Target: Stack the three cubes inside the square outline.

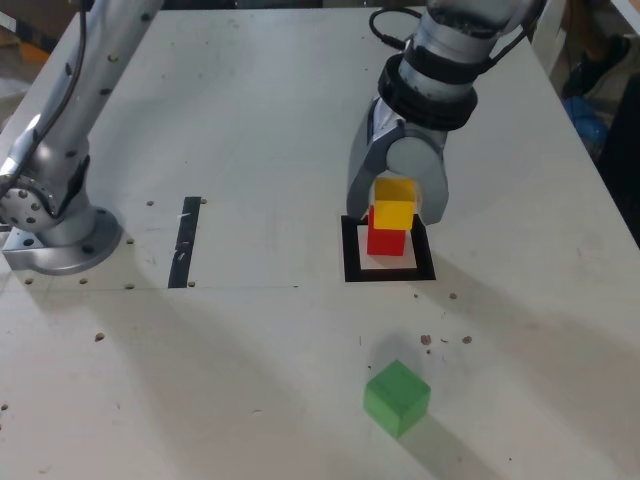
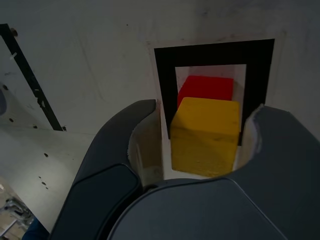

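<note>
In the exterior view, the arm (image 1: 440, 60) reaches down from near the desk's far edge, and its gripper (image 1: 397, 208) straddles the yellow cube (image 1: 394, 204). That cube sits above the red cube (image 1: 386, 241), looking as if it rests on it, though I can't make out where they meet. The red one is inside the square outline (image 1: 353, 262), which lies between the arm's base (image 1: 65, 245) and the desk's edge on the exterior view's right. Over towards the base there's a narrow black strip (image 1: 184, 243) on the desk (image 1: 250, 370). The green cube (image 1: 397, 399) is on its own, farther from the far edge than the outline, one corner turned to the camera.

In the wrist view, the jaws stand apart, a bit wider than the yellow cube, with a gap showing between it and one of the pads (image 2: 150, 150). The yellow cube hides part of the red one, which shows against the outline's white centre. The strip is well apart from them.
</note>
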Robot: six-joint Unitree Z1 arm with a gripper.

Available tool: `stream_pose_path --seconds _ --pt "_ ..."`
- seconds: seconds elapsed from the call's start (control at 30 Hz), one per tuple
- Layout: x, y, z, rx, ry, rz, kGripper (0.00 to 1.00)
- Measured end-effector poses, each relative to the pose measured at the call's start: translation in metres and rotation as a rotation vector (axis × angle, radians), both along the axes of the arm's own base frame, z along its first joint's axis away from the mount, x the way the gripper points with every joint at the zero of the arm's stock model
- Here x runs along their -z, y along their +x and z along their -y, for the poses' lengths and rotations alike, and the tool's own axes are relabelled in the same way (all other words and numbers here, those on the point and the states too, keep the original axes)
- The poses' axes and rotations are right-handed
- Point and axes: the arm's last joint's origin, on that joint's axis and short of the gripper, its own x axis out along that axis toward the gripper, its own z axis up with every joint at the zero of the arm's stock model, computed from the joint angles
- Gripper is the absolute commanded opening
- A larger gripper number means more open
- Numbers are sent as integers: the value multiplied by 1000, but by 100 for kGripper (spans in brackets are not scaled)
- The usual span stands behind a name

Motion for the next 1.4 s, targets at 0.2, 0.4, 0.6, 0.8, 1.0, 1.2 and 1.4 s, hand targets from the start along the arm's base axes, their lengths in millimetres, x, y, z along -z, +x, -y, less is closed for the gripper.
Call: stream_pose_path --seconds 0.2,0.4,0.6,0.8,1.0,1.2,1.4 --pt "3 -3 -4 -6 3 -22 88" --pt "5 -8 -5 0 18 -59 90" --pt "-3 -10 3 47 34 -34 96" --pt "-17 -6 15 93 39 29 99" --pt "-54 -17 51 204 53 145 99" --pt "-65 -41 102 364 41 134 99" --pt "-72 -64 168 546 0 170 99"
